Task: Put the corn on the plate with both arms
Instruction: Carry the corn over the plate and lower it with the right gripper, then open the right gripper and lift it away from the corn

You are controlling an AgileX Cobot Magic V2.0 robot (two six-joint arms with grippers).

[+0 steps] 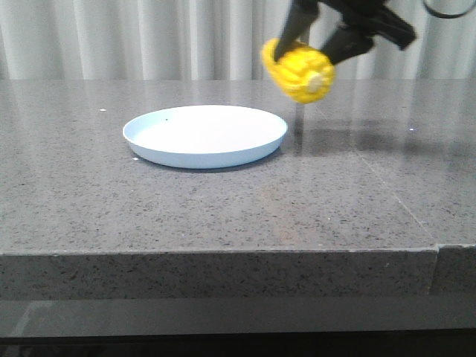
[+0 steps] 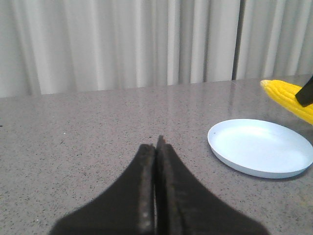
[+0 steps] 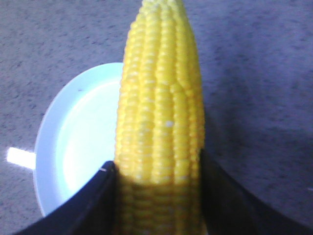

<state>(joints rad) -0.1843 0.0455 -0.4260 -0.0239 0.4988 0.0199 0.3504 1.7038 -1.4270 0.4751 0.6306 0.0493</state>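
Observation:
My right gripper (image 1: 316, 46) is shut on the yellow corn (image 1: 300, 70) and holds it in the air, just right of and above the pale blue-white plate (image 1: 204, 136). In the right wrist view the corn (image 3: 159, 122) sits between both fingers (image 3: 93, 200), over the plate's edge (image 3: 46, 161). In the left wrist view my left gripper (image 2: 156, 147) is shut and empty, high over the table, with the plate (image 2: 259, 147) and the corn's tip (image 2: 288, 95) far off to one side. The left gripper is out of the front view.
A grey speckled stone table (image 1: 223, 208) carries the plate. Its front edge (image 1: 223, 253) runs across the front view, with a seam (image 1: 394, 193) at the right. White curtains (image 1: 149, 37) hang behind.

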